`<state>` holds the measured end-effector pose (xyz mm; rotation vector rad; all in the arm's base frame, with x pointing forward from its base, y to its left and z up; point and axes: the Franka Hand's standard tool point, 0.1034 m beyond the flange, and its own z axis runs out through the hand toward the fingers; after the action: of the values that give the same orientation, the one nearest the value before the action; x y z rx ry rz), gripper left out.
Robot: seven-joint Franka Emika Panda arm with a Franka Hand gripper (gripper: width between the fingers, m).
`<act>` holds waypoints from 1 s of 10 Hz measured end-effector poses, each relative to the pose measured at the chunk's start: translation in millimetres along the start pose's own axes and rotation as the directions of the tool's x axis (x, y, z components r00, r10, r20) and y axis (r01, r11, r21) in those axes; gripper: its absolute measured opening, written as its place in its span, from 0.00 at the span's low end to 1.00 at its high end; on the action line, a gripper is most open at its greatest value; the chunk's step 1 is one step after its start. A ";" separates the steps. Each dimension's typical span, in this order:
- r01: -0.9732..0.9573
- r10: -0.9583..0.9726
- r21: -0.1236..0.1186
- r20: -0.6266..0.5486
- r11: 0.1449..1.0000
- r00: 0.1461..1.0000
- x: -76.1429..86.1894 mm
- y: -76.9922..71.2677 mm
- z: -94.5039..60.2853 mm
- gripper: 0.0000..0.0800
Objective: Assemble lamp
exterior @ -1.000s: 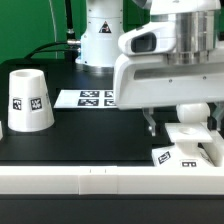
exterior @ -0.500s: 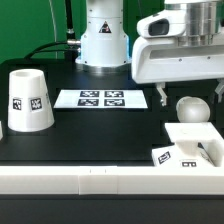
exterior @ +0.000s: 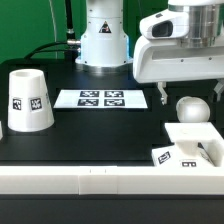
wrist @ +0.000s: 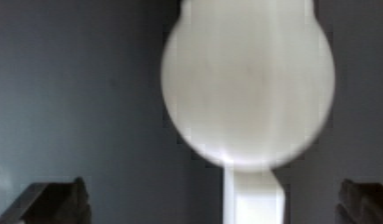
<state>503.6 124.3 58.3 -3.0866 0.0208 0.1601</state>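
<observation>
The round white bulb is behind the low square base at the exterior view's right, near the table's front edge. The base shows black tags on its front. The tapered white shade stands upright at the exterior view's left, far from the arm. My gripper hangs just above the bulb, open and empty, with one finger clear of it. In the wrist view the bulb is a blurred white oval ahead of the gripper, whose dark fingers stand wide apart.
The marker board lies flat on the black table between the shade and the base. The robot's white pedestal stands behind it. A white rail runs along the table's front edge.
A second ago the gripper was low, around the bulb and base. It has risen off them and now holds still above; the bulb has stayed behind the base.
</observation>
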 end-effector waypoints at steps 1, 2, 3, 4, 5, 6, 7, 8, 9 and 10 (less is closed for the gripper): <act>0.008 -0.008 -0.003 0.052 1.000 0.999 4.4 -6.3 -3.1 0.87; 0.011 -0.011 -0.001 0.128 1.000 0.992 -0.1 -15.2 -4.2 0.87; 0.010 -0.010 0.001 0.145 1.000 0.989 1.5 -17.9 -4.8 0.87; 0.005 -0.003 -0.010 0.227 1.000 0.974 -5.1 -14.3 -4.3 0.87; 0.004 0.001 -0.015 0.290 1.000 0.957 -3.7 -13.6 -3.8 0.87; 0.003 0.002 -0.016 0.314 1.000 0.950 -1.0 -14.0 -2.0 0.87; -0.010 0.014 -0.014 0.376 1.000 0.926 -8.2 -13.9 1.5 0.87; -0.002 0.010 -0.018 0.431 1.000 0.902 -10.8 -17.1 5.1 0.87; 0.003 0.006 -0.018 0.453 1.000 0.891 -10.2 -19.9 7.5 0.87; 0.007 0.007 -0.025 0.516 1.000 0.856 -16.4 -19.1 8.4 0.87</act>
<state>486.8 144.0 52.5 -2.9543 -0.0032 0.9892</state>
